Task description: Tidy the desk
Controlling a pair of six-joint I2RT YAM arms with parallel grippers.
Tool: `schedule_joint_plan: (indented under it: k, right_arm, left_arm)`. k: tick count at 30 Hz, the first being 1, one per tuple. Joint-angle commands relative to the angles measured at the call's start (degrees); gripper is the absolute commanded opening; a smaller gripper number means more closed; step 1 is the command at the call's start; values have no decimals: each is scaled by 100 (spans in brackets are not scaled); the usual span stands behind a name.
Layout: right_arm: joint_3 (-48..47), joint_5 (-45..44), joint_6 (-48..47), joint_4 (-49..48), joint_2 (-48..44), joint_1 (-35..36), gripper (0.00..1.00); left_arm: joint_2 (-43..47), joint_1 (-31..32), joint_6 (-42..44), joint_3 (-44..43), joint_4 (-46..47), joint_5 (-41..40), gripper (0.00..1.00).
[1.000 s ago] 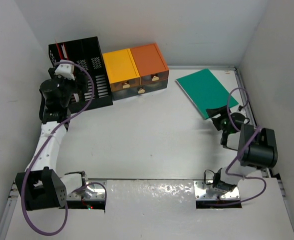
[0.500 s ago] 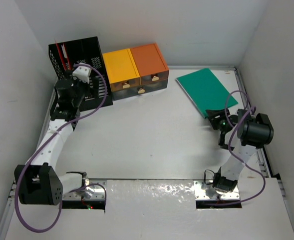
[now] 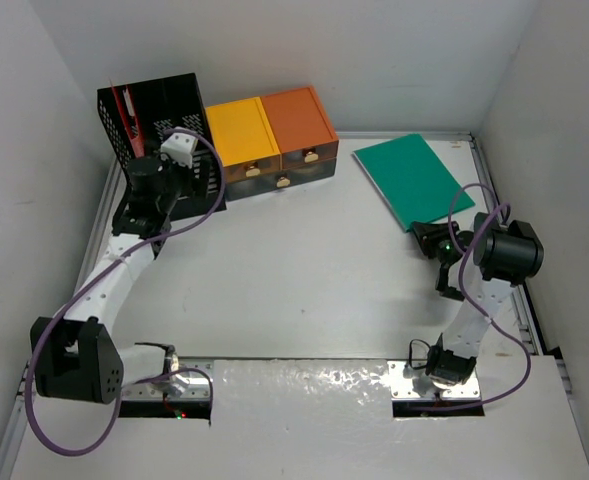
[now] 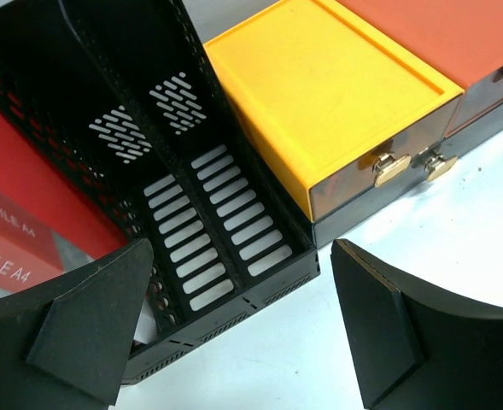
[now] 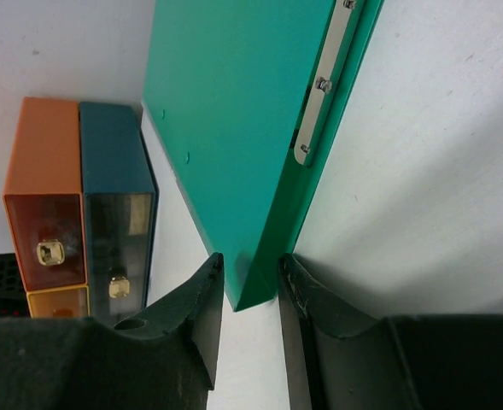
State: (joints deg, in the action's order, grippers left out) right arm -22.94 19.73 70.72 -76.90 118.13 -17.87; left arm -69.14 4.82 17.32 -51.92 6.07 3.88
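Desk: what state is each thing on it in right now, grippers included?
Right gripper: narrow, fingers astride a corner of the green folder; contact unclear.
Green folder: flat on the desk.
Left gripper: open, empty, by the file rack.
File rack: standing, red file inside.
Yellow drawer: shut.
Orange drawer: shut.
Bottom drawer: shut.

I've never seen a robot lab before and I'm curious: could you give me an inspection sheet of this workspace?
Surface: white desk, metal-rimmed.
Job's things: green folder flat at far right; black file rack holding a red file, far left; yellow drawer box and orange drawer box beside it.
Clutter: nothing seen.
Grippers: left jaws open, by the rack; right jaws straddle the folder's corner, grip uncertain.
Cables: purple cable looped along each arm.
Surroundings: white walls.
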Motion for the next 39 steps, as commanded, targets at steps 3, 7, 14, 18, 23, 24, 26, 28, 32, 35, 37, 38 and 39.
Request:
schedule_joint_plan:
  k: [3, 7, 14, 18, 23, 24, 26, 28, 32, 35, 37, 38, 39]
  right_arm:
    - [306, -126, -250, 33, -411, 3, 33]
    - [501, -215, -471, 246, -747, 3, 34]
    - [370, -109, -322, 0, -598, 3, 34]
    - [264, -48, -155, -149, -527, 3, 34]
    - [246, -48, -190, -62, -729, 3, 34]
    - [237, -48, -190, -35, -756, 3, 35]
    - [141, -22, -181, 61, -721, 3, 36]
    - [71, 14, -120, 53, -633, 3, 37]
    - [-44, 5, -58, -35, -466, 11, 37]
    - [-166, 40, -67, 0, -343, 11, 37]
    - [-202, 92, 12, -35, -238, 11, 37]
    - [-220, 102, 73, -35, -220, 11, 37]
    - [-220, 93, 74, -27, -211, 11, 37]
  left_arm:
    - [-143, 247, -1, -371, 97, -256, 84]
    - [-170, 441, -27, -398, 97, -335, 84]
    - [-249, 731, 192, -328, 149, -678, 84]
    - [-249, 775, 263, -336, 123, -739, 84]
    - [-266, 801, 307, -345, 132, -792, 84]
    - [-275, 801, 307, -354, 132, -792, 84]
    - [-292, 819, 298, -328, 132, -792, 84]
    - [-284, 828, 289, -327, 132, -801, 84]
    - [-275, 836, 298, -363, 53, -836, 84]
    - [-257, 836, 298, -363, 18, -854, 84]
    - [-257, 836, 298, -363, 26, -862, 84]
    - [-257, 836, 289, -363, 26, -854, 84]
    - [-266, 836, 281, -380, 44, -854, 85]
